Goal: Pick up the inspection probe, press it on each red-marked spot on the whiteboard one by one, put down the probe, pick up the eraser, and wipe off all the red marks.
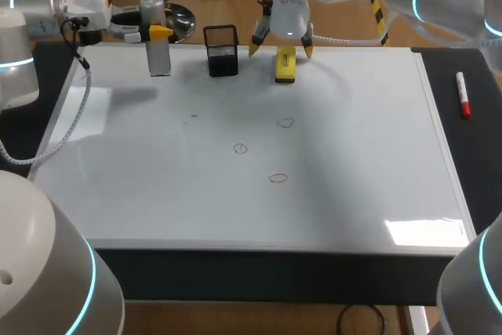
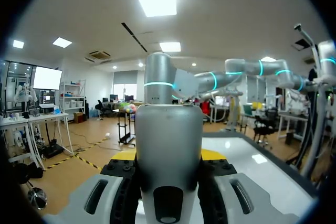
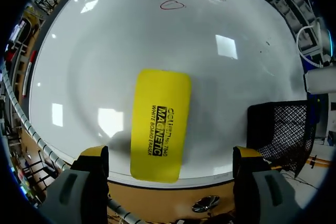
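The yellow eraser [image 3: 160, 124] looks light and hard on top, a small plastic block that should not bend or break. My guess is that its smooth top is a bit slippery. The best place to take hold is across its two long sides, near the middle, so it does not tip.

It is a flat bar with round corners and black print on top. It lies flat on the whiteboard [image 1: 353, 154] near the far edge, close to a black mesh cup [image 1: 221, 50].

The right gripper [image 3: 170, 154] hangs over it with its fingers spread wide, one on each side, touching nothing. The left gripper [image 2: 168, 156] is clamped on the grey inspection probe [image 2: 168, 124], which stands upright near the far left of the board. Three red marks [image 1: 278, 178] sit in the middle of the board — not wiped yet.
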